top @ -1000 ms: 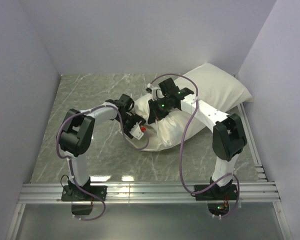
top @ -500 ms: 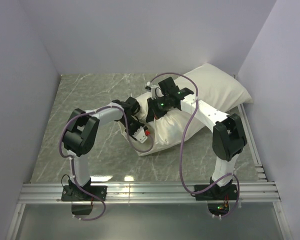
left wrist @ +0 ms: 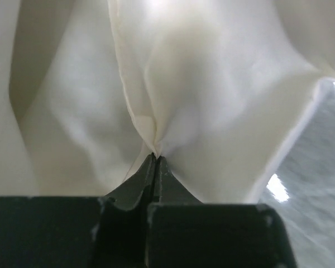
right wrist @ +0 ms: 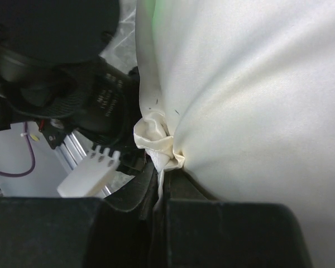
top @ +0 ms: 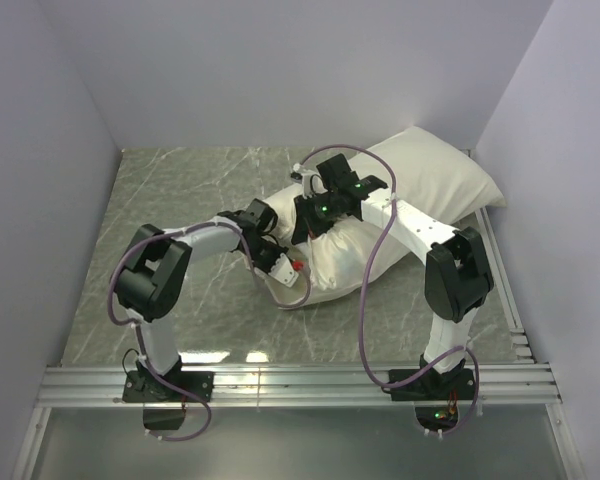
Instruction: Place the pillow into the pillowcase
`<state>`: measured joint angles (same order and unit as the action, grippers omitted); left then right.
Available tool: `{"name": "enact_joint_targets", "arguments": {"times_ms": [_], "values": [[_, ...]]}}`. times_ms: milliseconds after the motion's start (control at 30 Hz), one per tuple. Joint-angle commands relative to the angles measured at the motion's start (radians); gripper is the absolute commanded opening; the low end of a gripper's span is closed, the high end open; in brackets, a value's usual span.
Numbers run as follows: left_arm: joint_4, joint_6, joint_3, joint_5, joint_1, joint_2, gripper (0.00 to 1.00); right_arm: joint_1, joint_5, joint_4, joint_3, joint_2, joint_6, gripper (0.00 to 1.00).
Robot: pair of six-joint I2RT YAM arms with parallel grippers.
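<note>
— Two tools to log. Left one first?
— Left tool [left wrist: 155,160]: jaws pressed together on a thin fold of the pillowcase [left wrist: 212,84]. The cream cloth fans up and outward from the pinch, and it fills the left wrist view ahead of the tips.
— Right one?
— Right tool [right wrist: 161,174]: also clamped. A small crumpled wad of the pillowcase edge is caught at its tips, and plump white fabric bulges just to the right of them.
— Pillow position?
— Pillow [top: 435,172] lies on the table [top: 170,190] beyond the right tool, with its far end pointing off to that tool's far right. Its near end sits under the cream cloth, ahead of both tools. How deep inside it goes, cannot tell.
— Spacing of the tools?
— Near each other. The left tool is at the pillowcase's near-left edge and the right tool just beyond it, on the upper edge. Overhead they look apart, not touching.
</note>
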<state>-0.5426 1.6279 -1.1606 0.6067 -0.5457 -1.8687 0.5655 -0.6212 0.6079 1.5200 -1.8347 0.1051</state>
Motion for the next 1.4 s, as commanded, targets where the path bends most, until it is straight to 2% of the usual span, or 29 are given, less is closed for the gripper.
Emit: {"name": "enact_joint_targets", "arguments": {"times_ms": [0, 33, 133, 300, 400, 567, 633, 667, 733, 767, 800, 900, 967, 1067, 1167, 1367], "values": [[-0.084, 0.027, 0.022, 0.041, 0.024, 0.118, 0.00, 0.016, -0.091, -0.010, 0.014, 0.028, 0.001, 0.00], [-0.142, 0.047, 0.033, 0.042, 0.030, 0.140, 0.00, 0.014, -0.080, -0.010, 0.011, 0.029, -0.001, 0.00], [-0.164, 0.088, 0.120, 0.024, 0.044, 0.247, 0.01, 0.007, -0.061, -0.013, -0.007, 0.028, -0.015, 0.00], [-0.111, 0.069, 0.266, -0.014, 0.059, 0.382, 0.01, 0.004, -0.055, -0.031, -0.034, 0.031, -0.019, 0.00], [-0.086, 0.055, 0.308, -0.034, 0.061, 0.388, 0.04, 0.005, -0.060, -0.033, -0.035, 0.026, -0.012, 0.00], [-0.126, 0.014, 0.286, -0.059, 0.056, 0.335, 0.16, 0.005, -0.048, -0.031, -0.032, 0.025, -0.018, 0.00], [-0.140, 0.013, 0.286, -0.077, 0.058, 0.321, 0.18, 0.007, -0.046, -0.027, -0.035, 0.025, -0.021, 0.00], [-0.143, 0.019, 0.291, -0.081, 0.058, 0.319, 0.15, 0.005, -0.046, -0.027, -0.037, 0.025, -0.021, 0.00], [-0.151, 0.023, 0.297, -0.078, 0.059, 0.325, 0.02, 0.007, -0.045, -0.028, -0.040, 0.025, -0.022, 0.00], [-0.160, 0.038, 0.299, -0.074, 0.059, 0.327, 0.02, 0.007, -0.043, -0.028, -0.040, 0.025, -0.024, 0.00], [-0.166, 0.043, 0.299, -0.070, 0.059, 0.336, 0.04, 0.005, -0.043, -0.027, -0.038, 0.025, -0.024, 0.00], [-0.209, 0.059, 0.294, -0.038, 0.059, 0.356, 0.26, 0.007, -0.043, -0.025, -0.038, 0.025, -0.025, 0.00], [-0.192, 0.025, 0.288, -0.019, 0.061, 0.367, 0.35, 0.005, -0.046, -0.025, -0.038, 0.025, -0.025, 0.00], [-0.129, -0.077, 0.240, 0.016, 0.070, 0.356, 0.40, 0.005, -0.051, -0.026, -0.040, 0.025, -0.025, 0.00], [-0.143, -0.120, 0.150, 0.033, 0.085, 0.312, 0.48, 0.007, -0.055, -0.031, -0.046, 0.028, -0.021, 0.00], [-0.168, -0.155, 0.041, 0.077, 0.101, 0.254, 0.49, 0.010, -0.063, -0.039, -0.055, 0.032, -0.021, 0.00]]}}
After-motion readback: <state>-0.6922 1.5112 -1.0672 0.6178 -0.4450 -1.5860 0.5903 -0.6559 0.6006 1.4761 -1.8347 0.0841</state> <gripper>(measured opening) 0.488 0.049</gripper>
